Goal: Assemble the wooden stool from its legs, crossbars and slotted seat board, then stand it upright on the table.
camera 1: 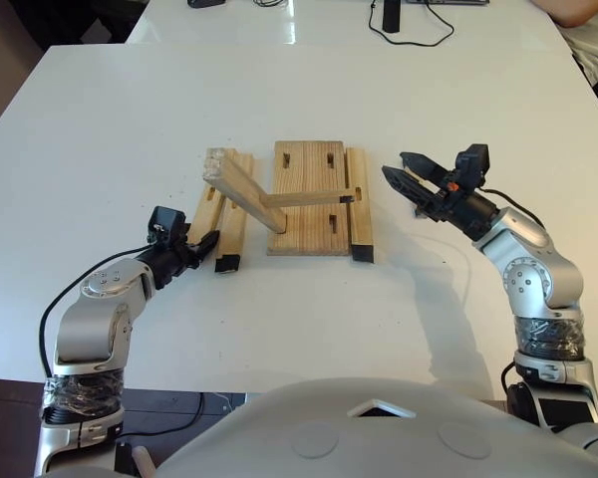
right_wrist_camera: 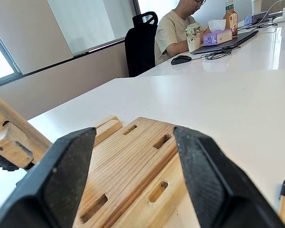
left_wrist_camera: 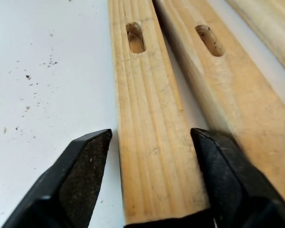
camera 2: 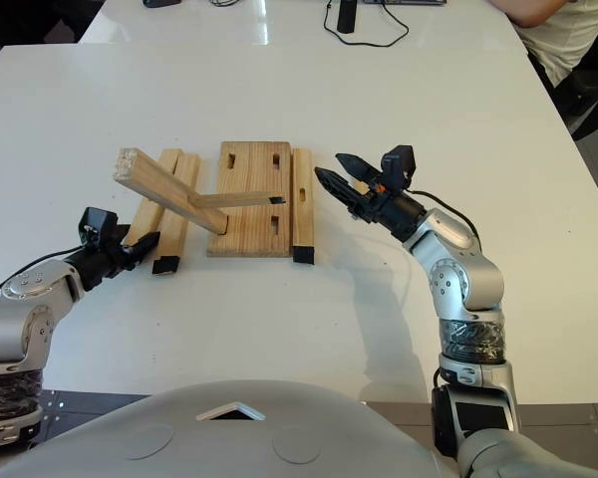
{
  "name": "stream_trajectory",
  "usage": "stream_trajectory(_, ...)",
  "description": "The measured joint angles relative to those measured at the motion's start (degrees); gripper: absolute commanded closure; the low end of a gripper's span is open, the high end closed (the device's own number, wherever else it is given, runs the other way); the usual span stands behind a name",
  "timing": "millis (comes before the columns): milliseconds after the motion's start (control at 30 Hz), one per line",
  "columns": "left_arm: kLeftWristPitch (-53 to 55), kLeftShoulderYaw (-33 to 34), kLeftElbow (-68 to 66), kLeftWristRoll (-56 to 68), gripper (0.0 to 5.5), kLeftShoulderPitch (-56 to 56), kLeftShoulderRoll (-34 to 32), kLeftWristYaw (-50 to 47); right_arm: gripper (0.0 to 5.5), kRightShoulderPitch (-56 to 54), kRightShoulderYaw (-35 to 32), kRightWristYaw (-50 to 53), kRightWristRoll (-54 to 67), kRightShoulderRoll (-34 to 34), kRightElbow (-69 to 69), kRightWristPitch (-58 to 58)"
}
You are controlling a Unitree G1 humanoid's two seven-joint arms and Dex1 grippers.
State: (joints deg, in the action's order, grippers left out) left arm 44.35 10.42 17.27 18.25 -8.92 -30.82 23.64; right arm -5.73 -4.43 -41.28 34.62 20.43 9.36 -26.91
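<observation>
The slotted seat board (camera 1: 309, 177) lies flat at the middle of the white bench (camera 1: 100, 119), with one leg (camera 1: 359, 209) flat against its right edge. To its left two more legs lie side by side. The left pincer (left_wrist_camera: 151, 140) is spread wide astride the near end of the outer leg (left_wrist_camera: 147, 95); that end is cut off at the frame edge, and whether either finger touches the wood is unclear. The neighbouring leg (camera 1: 235, 224) lies just beside it. A fourth leg (camera 1: 241, 187) slants up over the board's left side, joined to a crossbar (camera 1: 314, 197) that reaches across to the board's right edge. How that far end seats cannot be made out, and the slanted leg hides one slot. The right pincer (camera 1: 393, 163) hovers wide open, holding nothing, just right of the board.
</observation>
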Motion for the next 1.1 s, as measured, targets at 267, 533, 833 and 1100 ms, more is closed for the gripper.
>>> stream_trajectory(267,1.13,-1.36,-0.97,-0.37,3.47,1.98,-0.47,-0.84,2.50,0.49,-0.13,1.88,-0.84,-1.27,0.80,0.14)
stream_trajectory(533,1.70,6.91,-7.85,4.01,3.47,16.81,0.48,-3.59,2.50,-11.98,-5.88,16.99,-0.99,-3.20,-0.99,-4.05)
stream_trajectory(833,2.66,18.73,-6.95,41.56,3.47,47.03,2.88,7.31,2.31,-36.37,-2.85,17.27,-3.05,-2.98,-8.02,-5.77)
stream_trajectory(1100,4.84,14.21,-0.14,48.81,3.47,48.98,-7.89,25.81,1.42,-46.06,-8.89,-3.12,29.35,0.54,-1.40,-23.35)
